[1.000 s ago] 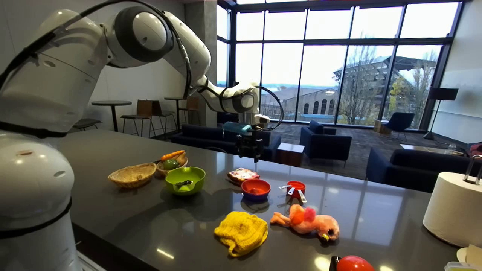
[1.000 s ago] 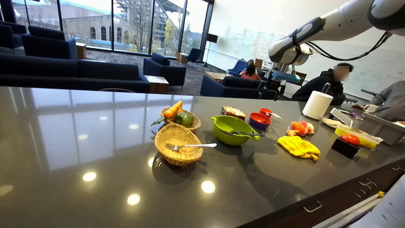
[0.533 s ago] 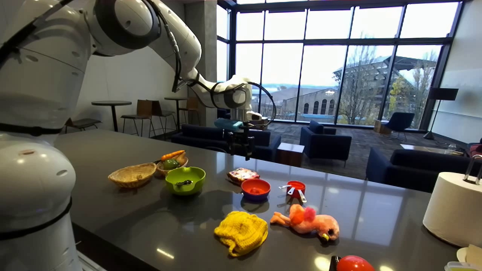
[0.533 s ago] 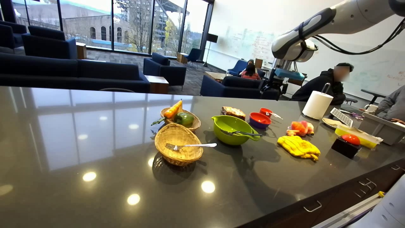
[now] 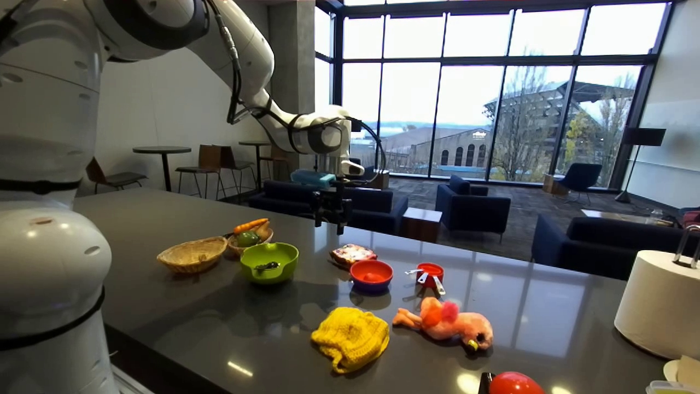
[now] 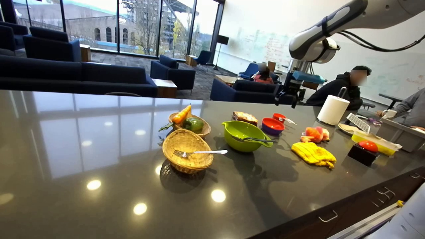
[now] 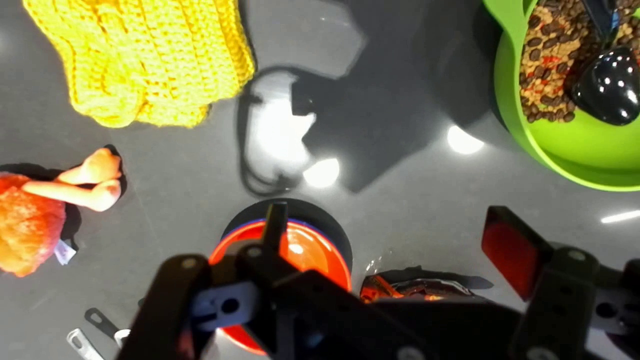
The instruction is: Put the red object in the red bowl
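Observation:
The red bowl (image 5: 372, 273) is small and round with a purple-blue underside. It stands mid-table in both exterior views, and in the wrist view the bowl (image 7: 320, 250) is partly hidden by a finger. Red measuring cups (image 5: 432, 271) with silver handles lie close to the bowl; they also show in an exterior view (image 6: 278, 117). Which thing is the red object is not clear. My gripper (image 5: 330, 225) hangs in the air above the table, also seen in an exterior view (image 6: 285, 102). In the wrist view the fingers (image 7: 392, 240) are wide apart with nothing between them.
A shiny snack packet (image 5: 353, 255) lies beside the bowl. A green bowl (image 6: 242, 132) holds a dark spoon. Also here are a yellow knit cloth (image 5: 353, 336), a pink plush (image 5: 454, 325), a tan basket (image 6: 187, 159) with a fork, a red dome button (image 6: 368, 146) and a paper roll (image 6: 333, 109).
My gripper and arm have moved left in an exterior view and slightly right in another exterior view, staying above the table. The things on the table have not moved.

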`<state>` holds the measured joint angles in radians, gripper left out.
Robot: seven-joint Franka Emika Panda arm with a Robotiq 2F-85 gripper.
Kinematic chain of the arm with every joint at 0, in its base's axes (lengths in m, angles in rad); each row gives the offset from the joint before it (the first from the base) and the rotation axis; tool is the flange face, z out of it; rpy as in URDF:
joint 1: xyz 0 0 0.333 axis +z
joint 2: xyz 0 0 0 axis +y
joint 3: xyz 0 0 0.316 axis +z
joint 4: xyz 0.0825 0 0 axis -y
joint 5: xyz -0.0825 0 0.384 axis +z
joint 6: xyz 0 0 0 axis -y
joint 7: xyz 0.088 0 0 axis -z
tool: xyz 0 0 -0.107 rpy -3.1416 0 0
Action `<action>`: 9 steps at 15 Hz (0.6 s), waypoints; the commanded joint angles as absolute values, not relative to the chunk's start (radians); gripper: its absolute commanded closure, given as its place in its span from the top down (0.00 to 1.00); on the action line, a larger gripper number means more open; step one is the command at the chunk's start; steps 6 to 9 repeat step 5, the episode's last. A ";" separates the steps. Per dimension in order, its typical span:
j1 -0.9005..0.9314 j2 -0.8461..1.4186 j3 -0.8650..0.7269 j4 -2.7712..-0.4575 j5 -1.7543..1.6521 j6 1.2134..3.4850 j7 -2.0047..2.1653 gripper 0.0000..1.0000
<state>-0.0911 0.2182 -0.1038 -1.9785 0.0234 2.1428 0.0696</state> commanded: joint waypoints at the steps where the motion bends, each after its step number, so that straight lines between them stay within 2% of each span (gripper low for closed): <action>1: -0.090 0.112 -0.098 -2.078 0.021 2.117 0.052 1.00; 9: -0.091 0.134 -0.098 -2.061 0.023 2.113 0.063 1.00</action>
